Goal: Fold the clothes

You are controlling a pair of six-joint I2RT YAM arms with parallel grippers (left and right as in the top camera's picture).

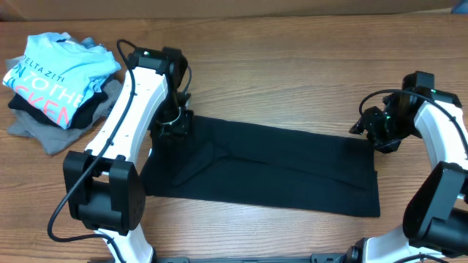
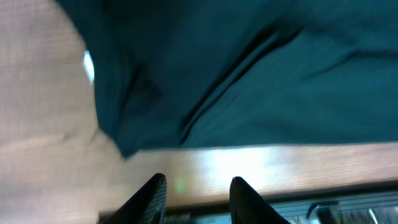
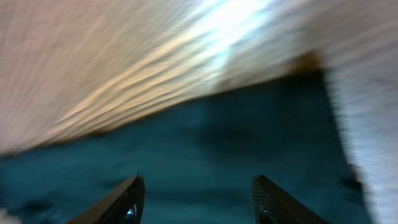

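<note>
Overhead: 1 wooden counter (image 1: pixel 292 66), the biggest thing and the base for everything else. 1 black T-shirt (image 1: pixel 292 164) lies flat as a long band across the counter's middle, nearer the near edge, with a raised crease left of its centre. 2 white-and-black arms: the left arm (image 1: pixel 135 102) reaches to the shirt's far left corner, and the right arm (image 1: pixel 446 139) bends to its far right corner. 1 pile sits at the far left corner of the counter, well apart from the shirt: a light blue T-shirt (image 1: pixel 51 73) with white and pink lettering on top, a dark piece (image 1: pixel 91 109) under it, and a grey garment (image 1: pixel 44 135) at the bottom. That makes 3 visible.

Only the overhead shows the pile and the shirt's full outline. The finger gaps are not readable there.

Left wrist: left fingers (image 2: pixel 152 196) are narrowly apart with nothing between them, over bare wood just beside the shirt's edge. A small white patch (image 2: pixel 89 65) on the fabric edge shows in this view, too blurred to read.

Right wrist: heavy blur. The right fingers (image 3: pixel 121 202) are wide apart and hold nothing, with black fabric below them and wood beyond.
</note>
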